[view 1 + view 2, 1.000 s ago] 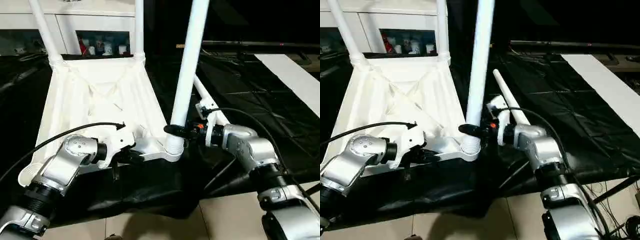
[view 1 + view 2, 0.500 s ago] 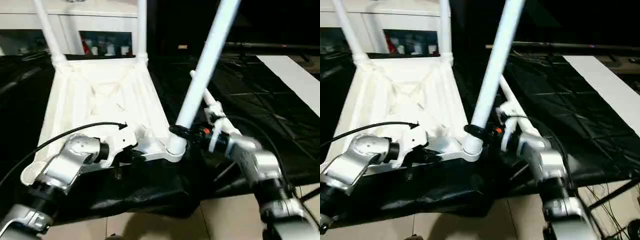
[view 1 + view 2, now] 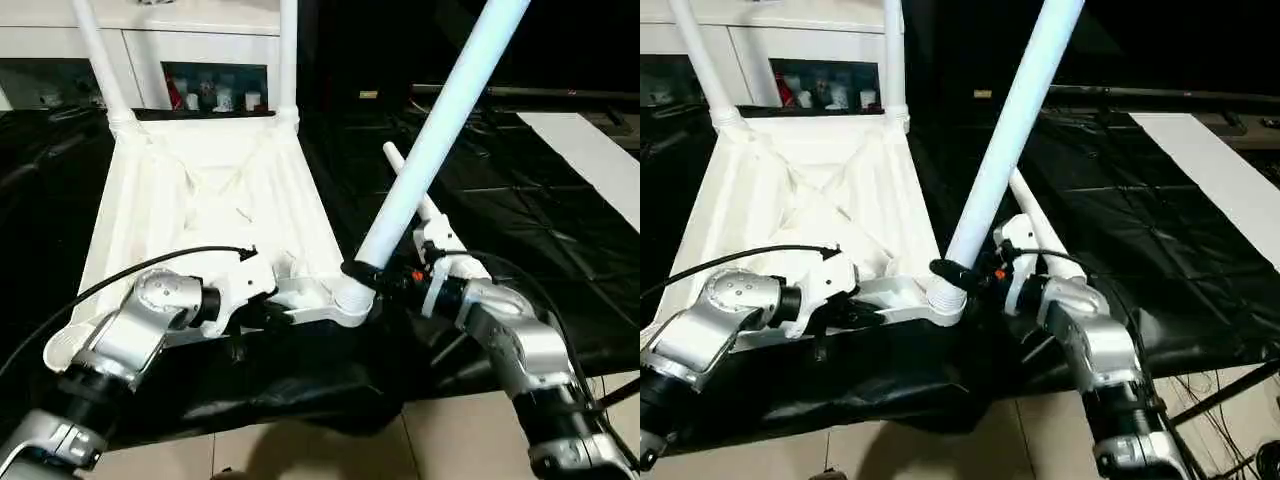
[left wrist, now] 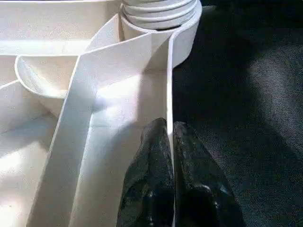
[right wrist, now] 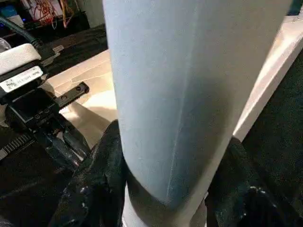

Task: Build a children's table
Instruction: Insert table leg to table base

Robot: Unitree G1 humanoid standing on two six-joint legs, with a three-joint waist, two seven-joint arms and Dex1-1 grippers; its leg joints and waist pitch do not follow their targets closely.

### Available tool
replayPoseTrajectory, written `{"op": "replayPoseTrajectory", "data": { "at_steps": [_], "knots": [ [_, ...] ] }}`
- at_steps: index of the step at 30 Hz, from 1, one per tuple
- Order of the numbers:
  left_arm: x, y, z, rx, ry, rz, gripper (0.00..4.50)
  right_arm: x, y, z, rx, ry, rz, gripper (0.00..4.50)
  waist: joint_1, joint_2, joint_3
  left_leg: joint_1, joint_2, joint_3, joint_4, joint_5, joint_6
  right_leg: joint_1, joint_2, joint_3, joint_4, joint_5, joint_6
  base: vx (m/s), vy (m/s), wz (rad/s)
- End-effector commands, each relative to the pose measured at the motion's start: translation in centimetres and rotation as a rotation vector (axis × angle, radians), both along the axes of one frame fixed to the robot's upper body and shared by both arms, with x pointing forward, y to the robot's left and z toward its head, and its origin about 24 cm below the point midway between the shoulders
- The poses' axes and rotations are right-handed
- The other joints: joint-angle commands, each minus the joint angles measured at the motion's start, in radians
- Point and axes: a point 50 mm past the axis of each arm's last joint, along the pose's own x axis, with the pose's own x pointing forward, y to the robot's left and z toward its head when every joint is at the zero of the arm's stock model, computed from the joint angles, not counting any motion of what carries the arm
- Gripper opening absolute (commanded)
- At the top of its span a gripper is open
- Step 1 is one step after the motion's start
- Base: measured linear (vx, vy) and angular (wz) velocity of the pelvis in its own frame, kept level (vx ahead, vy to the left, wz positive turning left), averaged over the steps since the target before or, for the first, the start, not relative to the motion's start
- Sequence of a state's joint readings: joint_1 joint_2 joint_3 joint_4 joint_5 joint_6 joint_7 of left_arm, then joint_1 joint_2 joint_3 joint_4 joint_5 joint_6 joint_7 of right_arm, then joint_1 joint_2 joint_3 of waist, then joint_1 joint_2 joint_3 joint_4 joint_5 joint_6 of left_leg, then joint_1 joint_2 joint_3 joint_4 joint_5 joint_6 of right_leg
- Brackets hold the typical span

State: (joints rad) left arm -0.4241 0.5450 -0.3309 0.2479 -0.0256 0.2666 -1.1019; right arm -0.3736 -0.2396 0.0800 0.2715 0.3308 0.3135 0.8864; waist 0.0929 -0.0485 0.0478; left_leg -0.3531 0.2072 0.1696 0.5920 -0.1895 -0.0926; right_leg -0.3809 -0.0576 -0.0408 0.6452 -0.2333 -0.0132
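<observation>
The children's table lies upside down on black cloth; its white ribbed tabletop [image 3: 200,200] carries two legs [image 3: 97,60] [image 3: 288,55] upright in the far corner sockets. A third leg [image 3: 430,150] has its foot in the near right socket [image 3: 350,298] and leans steeply to the right. My right gripper [image 3: 365,272] is shut around that leg just above the socket, its black fingers [image 5: 94,175] on either side. My left gripper [image 4: 170,137] is shut on the thin near rim of the tabletop beside the same socket. Another leg [image 3: 1035,215] lies on the cloth behind my right wrist.
A white glass-door cabinet [image 3: 200,40] stands behind the table. A white strip [image 3: 590,150] lies on the black cloth at the far right. Beige floor tiles [image 3: 400,440] show at the near edge, and a black cable [image 3: 120,275] loops over my left forearm.
The leg in the near right socket has tipped from almost upright to a steep lean to the right, my right gripper and forearm going with it. My left gripper has kept its hold.
</observation>
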Motion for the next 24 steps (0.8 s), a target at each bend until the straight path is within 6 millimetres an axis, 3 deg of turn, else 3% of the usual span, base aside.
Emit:
{"op": "replayPoseTrajectory", "data": {
  "at_steps": [1, 5, 7, 15, 20, 21, 24],
  "knots": [
    [-0.4, -0.5, -0.2, -0.012, 0.007, -0.017, 0.00, -1.3, 0.3, -2.5, -0.081, 0.109, 0.038, 1.86, -0.002, 0.004, -0.048, 0.005, 0.021, -0.001, -0.073, -0.141, 0.005, 0.038, -0.070, 0.045, -0.081, -0.083, -0.180, 0.000, 0.000, 0.00],
    [-0.6, -0.3, -0.1, 0.001, 0.012, -0.027, 0.00, -1.8, 0.8, -2.4, -0.139, 0.117, 0.136, 1.86, -0.004, -0.005, -0.039, 0.004, 0.022, -0.001, -0.077, -0.163, 0.005, 0.034, -0.069, 0.046, -0.088, -0.146, -0.162, 0.000, 0.000, 0.00],
    [-0.6, -0.3, -0.1, 0.005, 0.011, -0.028, 0.00, -1.7, 0.9, -2.3, -0.161, 0.121, 0.169, 1.86, -0.007, -0.003, -0.037, 0.006, 0.022, -0.002, -0.078, -0.171, 0.005, 0.030, -0.069, 0.047, -0.090, -0.166, -0.156, 0.000, 0.000, 0.00],
    [-0.7, -0.2, 0.0, 0.015, 0.003, -0.030, 0.00, -1.7, 0.6, -2.7, -0.227, 0.146, 0.256, 1.86, -0.005, -0.012, -0.041, 0.007, 0.023, -0.001, -0.078, -0.153, 0.010, 0.032, -0.070, 0.046, -0.087, -0.131, -0.166, 0.000, 0.000, 0.00],
    [-0.7, 0.0, 0.3, 0.012, 0.000, -0.063, 0.00, -1.9, 0.5, -3.2, -0.191, 0.191, 0.300, 1.86, -0.004, -0.011, -0.045, 0.008, 0.024, -0.002, -0.079, -0.170, 0.003, 0.034, -0.071, 0.046, -0.088, -0.131, -0.170, 0.000, 0.000, 0.00],
    [-0.8, 0.0, 0.5, 0.007, 0.004, -0.081, 0.00, -1.9, 0.6, -3.3, -0.180, 0.199, 0.314, 1.86, -0.003, -0.004, -0.049, 0.010, 0.025, -0.003, -0.080, -0.177, -0.002, 0.033, -0.071, 0.045, -0.088, -0.130, -0.173, 0.000, 0.000, 0.00],
    [-1.0, 0.2, 0.8, -0.010, 0.033, -0.142, 0.00, -1.8, 0.6, -3.6, -0.168, 0.206, 0.355, 1.86, -0.003, -0.004, -0.053, 0.010, 0.025, -0.005, -0.080, -0.185, -0.006, 0.035, -0.072, 0.044, -0.084, -0.101, -0.189, 0.000, 0.000, 0.00]
  ]
}}
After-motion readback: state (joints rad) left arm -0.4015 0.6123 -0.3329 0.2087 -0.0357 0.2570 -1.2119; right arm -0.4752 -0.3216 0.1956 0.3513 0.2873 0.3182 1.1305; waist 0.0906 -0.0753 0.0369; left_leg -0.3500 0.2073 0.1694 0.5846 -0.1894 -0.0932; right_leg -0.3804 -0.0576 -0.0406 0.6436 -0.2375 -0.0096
